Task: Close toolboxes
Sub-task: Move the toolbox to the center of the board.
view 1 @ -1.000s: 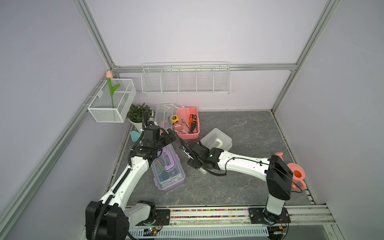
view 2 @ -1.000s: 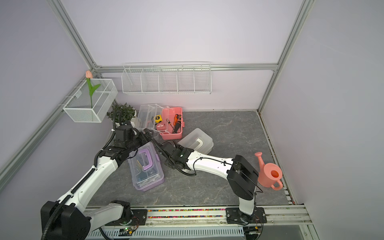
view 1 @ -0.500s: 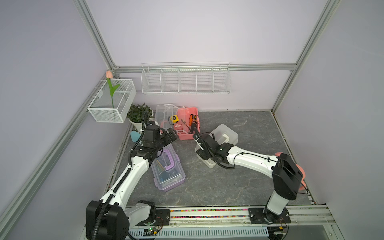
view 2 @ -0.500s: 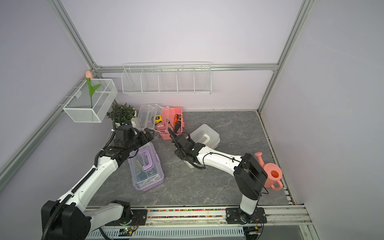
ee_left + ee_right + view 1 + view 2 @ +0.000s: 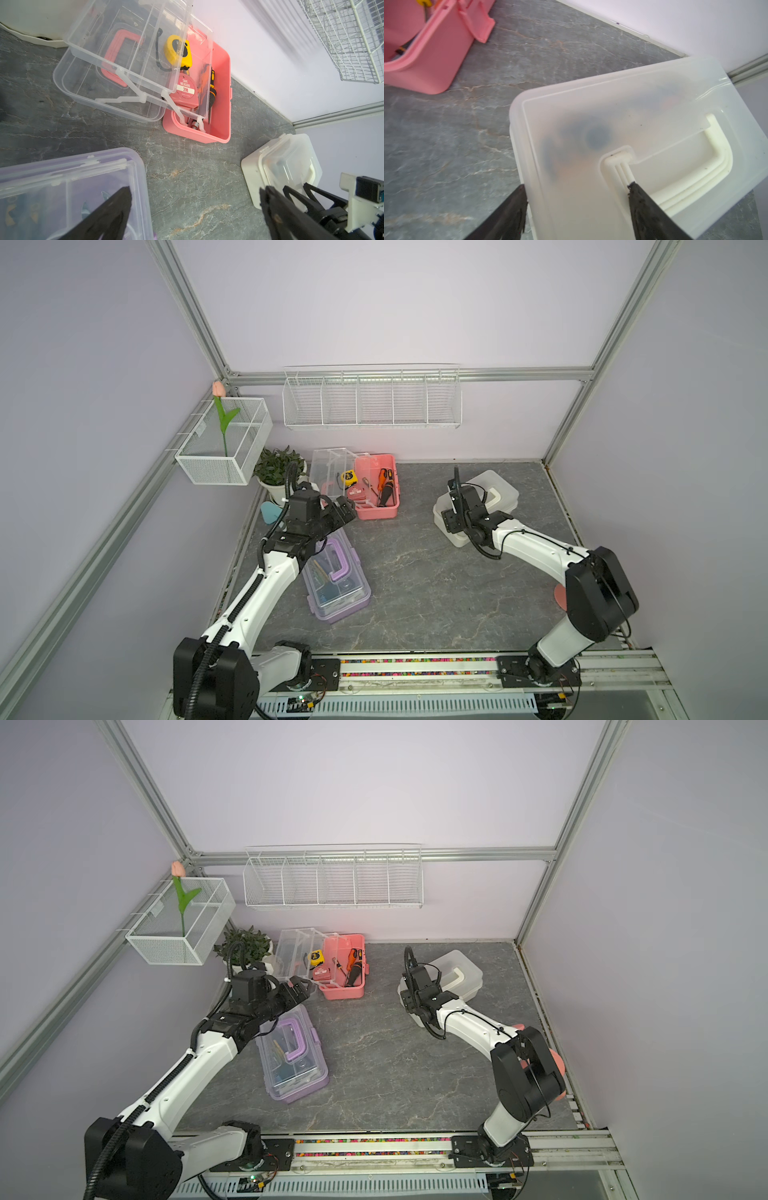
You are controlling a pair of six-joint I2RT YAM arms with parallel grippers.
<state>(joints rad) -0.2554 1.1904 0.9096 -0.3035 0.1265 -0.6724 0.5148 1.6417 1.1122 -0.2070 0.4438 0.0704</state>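
Both top views: two of three look done. The purple toolbox (image 5: 336, 580) sits near-left, lid down, handle flat. The white toolbox (image 5: 494, 497) sits to the right, lid down as well, but you can't confirm either latch from here. The pink toolbox (image 5: 380, 493) at far left is what's left: its clear lid (image 5: 328, 466) is swung out to its left, the tray is fanned out and the tools are exposed. Your left gripper (image 5: 345, 508) hangs over the purple box's far end, just near-left of the pink box and apart from it. Your right gripper (image 5: 409, 998) is over the white box's near-left end. Left wrist: the jaws are spread wide with only bare tabletop between them. The purple toolbox (image 5: 72, 166) passes under one finger (image 5: 108, 214). The pink toolbox (image 5: 220, 93) lies beyond the tips, out of reach as posed, with a tape measure (image 5: 186, 89) visible under the tray. The white toolbox (image 5: 255, 176) shows its lid seated. Right wrist: the right gripper (image 5: 579, 212) is spread apart and clamps nothing. It straddles a corner of the white toolbox (image 5: 571, 124), one finger just off the box's side, the other at the end of the handle (image 5: 720, 153). You can't tell whether it touches. My read: the right arm goes to the pink toolbox next.
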